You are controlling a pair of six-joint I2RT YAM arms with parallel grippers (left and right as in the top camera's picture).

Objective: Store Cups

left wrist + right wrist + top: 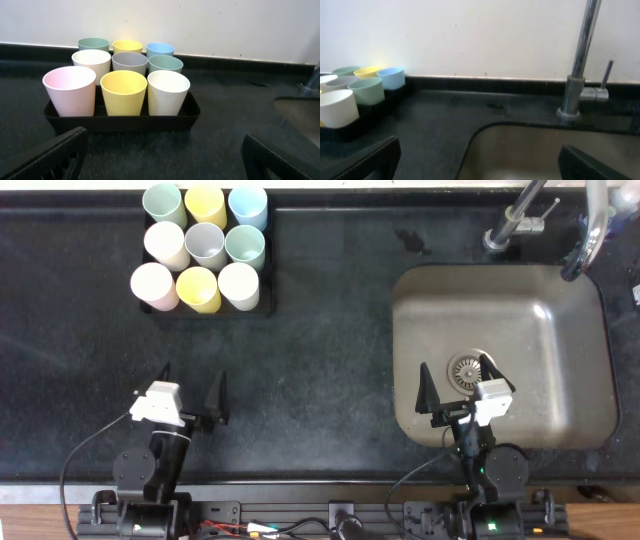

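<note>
Several pastel cups stand upright in three rows inside a black tray (266, 278) at the counter's back left; they include a pink cup (70, 90), a yellow cup (123, 91) and a white cup (168, 92) in the front row. My left gripper (191, 392) hovers open over the dark counter, well in front of the tray, holding nothing. My right gripper (455, 380) is open and empty over the steel sink (560, 310). In the right wrist view the tray's cups (367, 90) show far off to the side.
A chrome faucet (580, 60) rises behind the sink at the back right. The dark speckled counter (330, 370) stretches between the tray and the sink. A white wall runs along the back edge.
</note>
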